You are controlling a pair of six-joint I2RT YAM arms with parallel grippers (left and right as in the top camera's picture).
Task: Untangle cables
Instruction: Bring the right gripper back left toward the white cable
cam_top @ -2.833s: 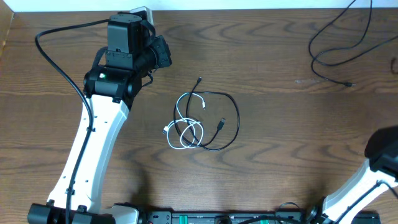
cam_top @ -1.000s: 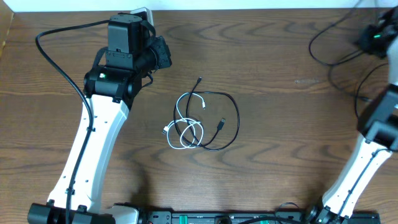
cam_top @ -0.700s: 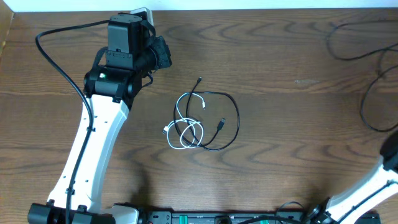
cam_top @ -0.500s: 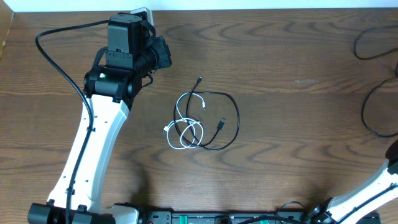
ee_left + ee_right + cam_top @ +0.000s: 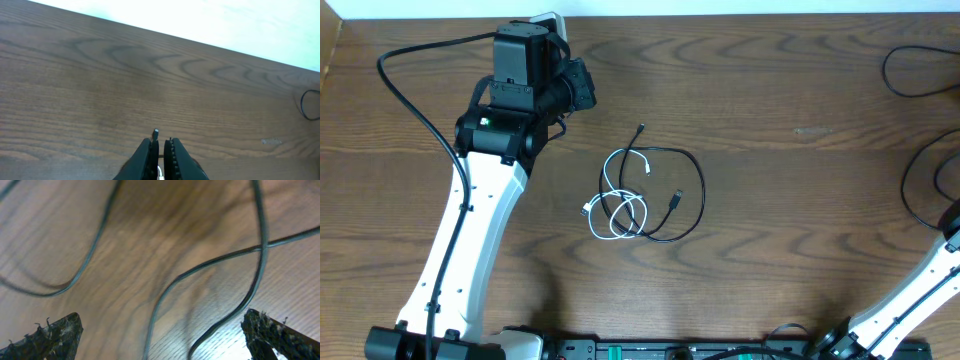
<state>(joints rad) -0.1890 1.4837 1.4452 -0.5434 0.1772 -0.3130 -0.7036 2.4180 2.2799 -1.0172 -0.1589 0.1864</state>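
Note:
The two cables lie tangled at the middle of the table: a thin black cable (image 5: 701,195) in a wide loop and a white cable (image 5: 607,178) coiled inside its left part. My left gripper (image 5: 586,88) hangs up and to the left of them, apart from them. In the left wrist view the left gripper (image 5: 161,145) is shut with nothing in it; the black cable's plug (image 5: 155,133) shows just past its tips. My right gripper (image 5: 162,330) is open wide over bare wood and a loose black cable, out of the overhead view.
The right arm (image 5: 925,285) rises at the lower right corner. A loose black cable curls along the table's right edge. The table's far edge (image 5: 200,42) meets a white wall.
The right arm has swung out of the top right of the overhead view, dragging a loose black cable rightward, and its jaws have opened. Left arm and tangled cables have not moved.

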